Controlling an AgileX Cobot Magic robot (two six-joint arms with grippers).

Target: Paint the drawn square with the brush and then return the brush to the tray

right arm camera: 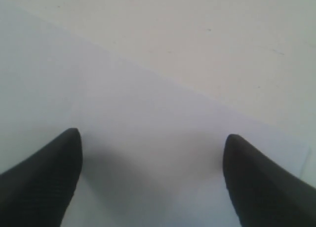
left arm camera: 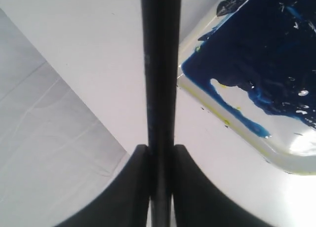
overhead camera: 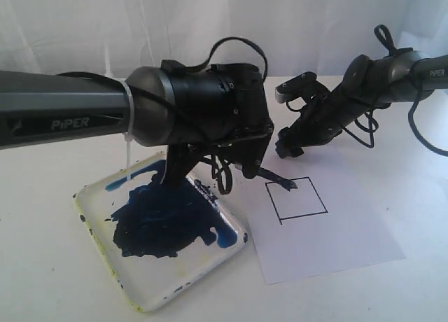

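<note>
The left hand (left arm camera: 160,148) is gripping the brush (left arm camera: 160,64), its two fingers (left arm camera: 131,187) pressing narrowly against the thin black handle from both sides. From the exterior view, the brush is slanting down out of this hand, and its dark tip is sitting just inside the near top edge of the drawn square (overhead camera: 297,199). I cannot tell if the bristles are touching the sheet. The inside of the square is showing plain white. Farther back, the right hand (right arm camera: 150,168) is hanging spread wide over the white paper (overhead camera: 336,248), holding nothing.

On the desk (overhead camera: 42,266) one tray (overhead camera: 105,248) is lying just beside the one sheet of paper, carrying a big blue-black paint blotch (overhead camera: 164,220) and a yellowish rim. One brush, one drawn square, two arms and two hands are showing.

White lettering "PiPER" (overhead camera: 70,123) is running along the left arm (overhead camera: 56,112), and the same word is showing on the right arm (overhead camera: 399,73) at the frame's edge.
</note>
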